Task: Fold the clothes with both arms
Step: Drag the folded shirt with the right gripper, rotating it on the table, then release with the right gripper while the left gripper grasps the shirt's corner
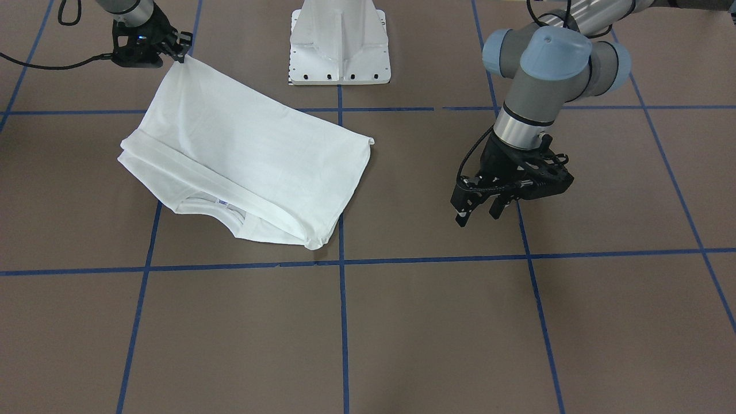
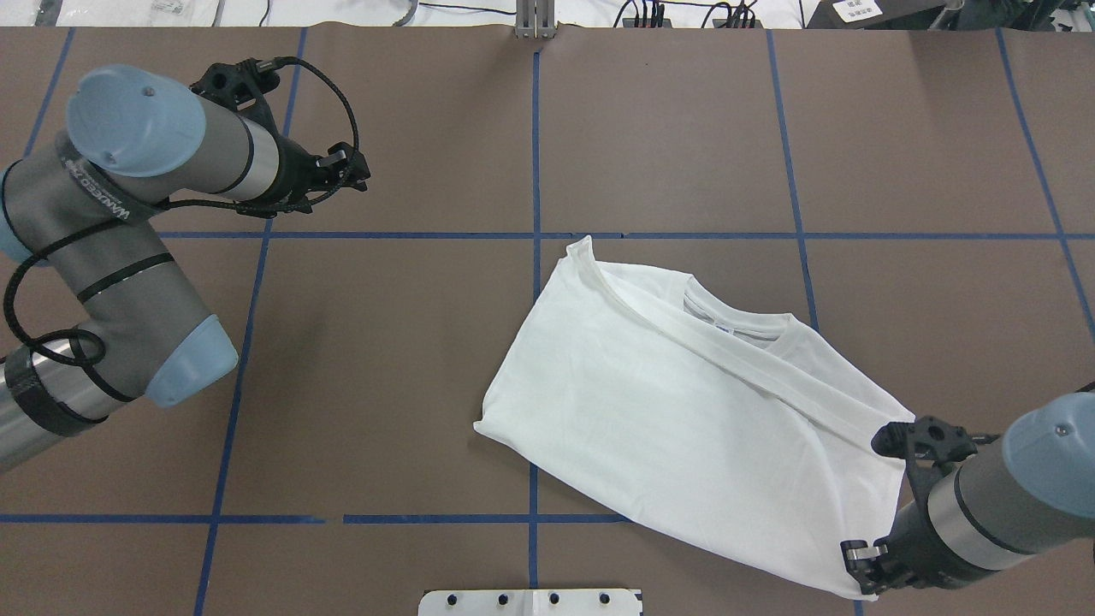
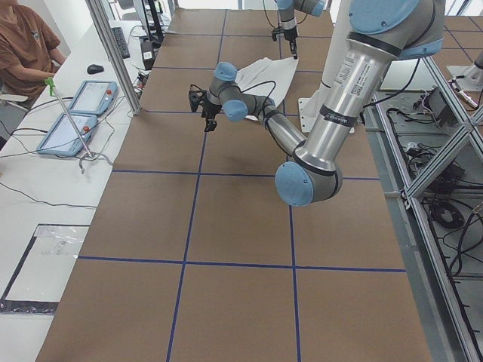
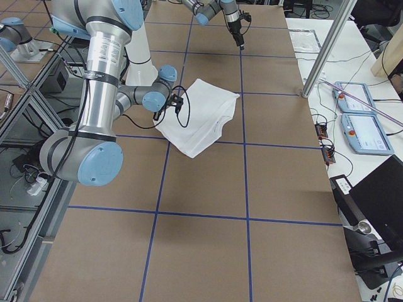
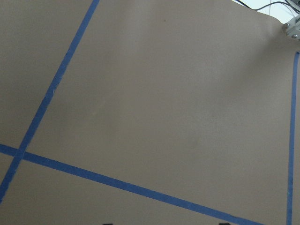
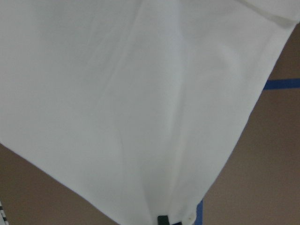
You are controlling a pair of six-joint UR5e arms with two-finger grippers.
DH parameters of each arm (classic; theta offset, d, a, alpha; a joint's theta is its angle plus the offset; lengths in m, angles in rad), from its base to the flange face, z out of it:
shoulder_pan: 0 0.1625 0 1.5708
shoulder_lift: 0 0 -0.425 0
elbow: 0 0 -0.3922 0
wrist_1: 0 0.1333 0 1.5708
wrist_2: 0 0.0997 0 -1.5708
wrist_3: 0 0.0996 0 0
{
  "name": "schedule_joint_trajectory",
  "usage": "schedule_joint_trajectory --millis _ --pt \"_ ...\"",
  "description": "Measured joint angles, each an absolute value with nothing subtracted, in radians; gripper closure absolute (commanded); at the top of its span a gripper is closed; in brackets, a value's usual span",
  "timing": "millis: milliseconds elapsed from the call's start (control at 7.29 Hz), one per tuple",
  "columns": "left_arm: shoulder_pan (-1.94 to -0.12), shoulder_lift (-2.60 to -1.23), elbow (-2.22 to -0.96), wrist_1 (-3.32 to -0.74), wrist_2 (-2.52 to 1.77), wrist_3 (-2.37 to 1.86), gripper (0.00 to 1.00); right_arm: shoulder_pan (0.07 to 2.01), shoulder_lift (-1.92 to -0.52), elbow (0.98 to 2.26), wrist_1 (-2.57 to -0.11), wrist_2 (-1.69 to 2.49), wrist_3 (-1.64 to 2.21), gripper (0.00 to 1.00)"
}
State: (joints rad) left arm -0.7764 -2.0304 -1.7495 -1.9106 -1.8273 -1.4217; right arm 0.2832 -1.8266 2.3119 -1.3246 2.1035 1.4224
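Observation:
The white T-shirt (image 1: 247, 149) (image 2: 684, 428) lies folded on the brown table, its ribbed collar (image 2: 736, 321) showing at the far edge. My right gripper (image 1: 183, 54) (image 2: 858, 582) is shut on the shirt's corner nearest the robot and lifts that corner slightly. In the right wrist view white cloth (image 6: 117, 93) fills nearly everything. My left gripper (image 1: 477, 214) (image 2: 359, 171) hangs open above bare table, well away from the shirt, with nothing between its fingers. The left wrist view holds mostly table and blue tape (image 5: 117, 185).
The white pedestal base (image 1: 339, 46) (image 2: 530, 603) stands at the robot's edge of the table. Blue tape lines (image 1: 342, 322) grid the brown surface. A seated person (image 3: 26, 53) and two tablets (image 3: 75, 113) are at a side desk beyond a metal post (image 3: 113, 53).

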Motion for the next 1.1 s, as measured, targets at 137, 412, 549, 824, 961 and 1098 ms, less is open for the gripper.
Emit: schedule_joint_trajectory --millis 137,412,549,824,961,1098 --pt "-0.775 -2.031 -1.748 -1.913 -1.829 -1.42 0.16 0.262 -1.82 2.315 -1.323 2.102 1.428 0.0" --pt "-0.747 -2.035 -1.753 -1.917 -1.838 -1.422 0.01 0.335 -1.73 2.299 -1.322 2.092 1.431 0.0" --pt "-0.709 -2.041 -1.762 -1.916 -1.84 -1.441 0.01 0.424 -1.665 2.282 -1.321 2.086 1.431 0.0" --pt "-0.607 -2.048 -1.807 -1.909 -1.841 -1.548 0.01 0.591 -1.595 2.27 -1.318 2.081 1.43 0.0" --pt "-0.547 -2.05 -1.821 -1.907 -1.839 -1.628 0.01 0.656 -1.574 2.267 -1.317 2.08 1.429 0.0" --pt "-0.49 -2.054 -1.827 -1.907 -1.835 -1.707 0.01 0.701 -1.561 2.26 -1.317 2.079 1.428 0.0"
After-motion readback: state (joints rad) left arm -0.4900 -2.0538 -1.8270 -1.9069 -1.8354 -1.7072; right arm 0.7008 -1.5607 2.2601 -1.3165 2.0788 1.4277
